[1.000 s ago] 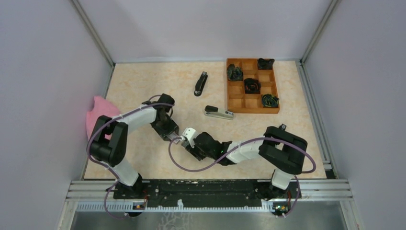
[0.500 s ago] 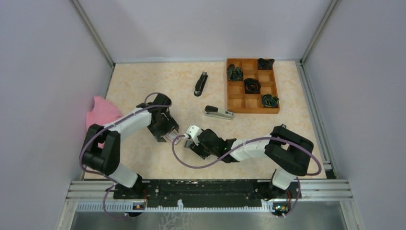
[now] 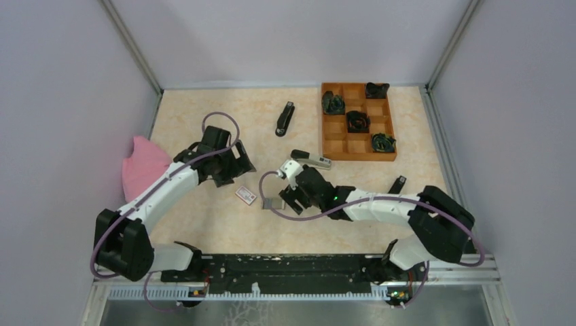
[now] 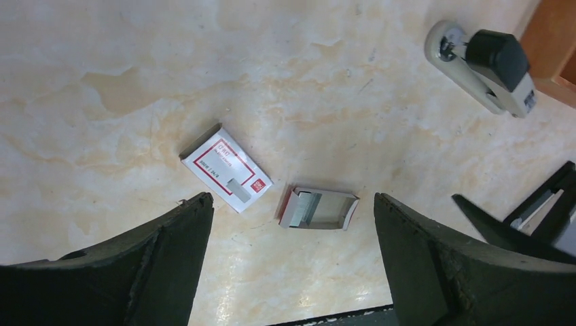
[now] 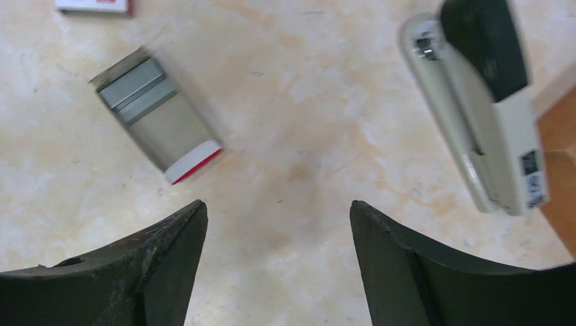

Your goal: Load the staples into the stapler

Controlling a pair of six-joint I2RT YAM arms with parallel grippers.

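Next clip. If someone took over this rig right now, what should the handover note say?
Left gripper: open, empty, over the table just behind the box sleeve.
Right gripper: open, empty, over the table between staples and grey stapler.
The staples sit in their open tray, out of the box sleeve, which lies beside it, not touching. Stapler looks shut.
Done: staples unboxed.
Left: open the stapler, insert staples, close it.

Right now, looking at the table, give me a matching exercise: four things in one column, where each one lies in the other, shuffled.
1 black stapler
2 grey stapler
3 staples tray
4 pink cloth

A table's left edge
B beside the red-and-white box
C by the wooden tray's near left corner
D farther back, apart from that tray

Pairs: 1-D, 2-C, 3-B, 4-A
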